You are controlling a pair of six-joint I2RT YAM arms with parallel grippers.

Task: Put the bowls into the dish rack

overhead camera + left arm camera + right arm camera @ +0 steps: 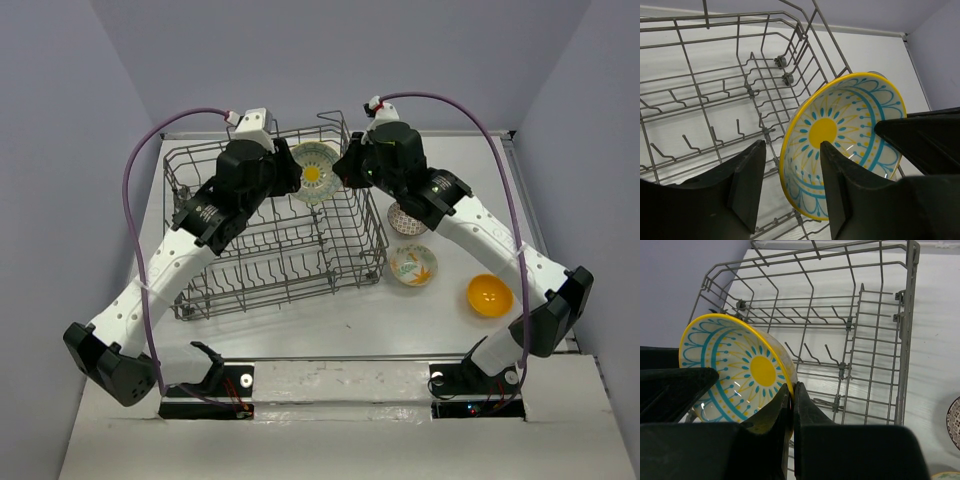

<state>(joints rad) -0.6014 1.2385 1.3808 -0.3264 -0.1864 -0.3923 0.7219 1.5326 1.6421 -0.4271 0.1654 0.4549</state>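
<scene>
- A white tabletop lies between plain lilac-grey walls, with both arm bases at its near edge.
- The large square grey wire dish rack stands beneath both pincers, its tines upright.
- The right pincer is pinched almost closed on the yellow rim of the white round bowl with the yellow floral centre. This bowl is tilted on edge above the rack's far right part.
- The left pincer is about half open, just left of that bowl. The bowl's rim shows in its gap and one finger crosses in front of the bowl's inside. Whether either finger touches the bowl cannot be told.
- Right of the right pincer and nearer the bases, three more bowls sit on the table outside the rack.
- The brown-speckled patterned round bowl lies partly under the right arm.
- The white round bowl with the green-orange leaf pattern sits just nearer.
- The plain orange-yellow round bowl is farthest right.
</scene>
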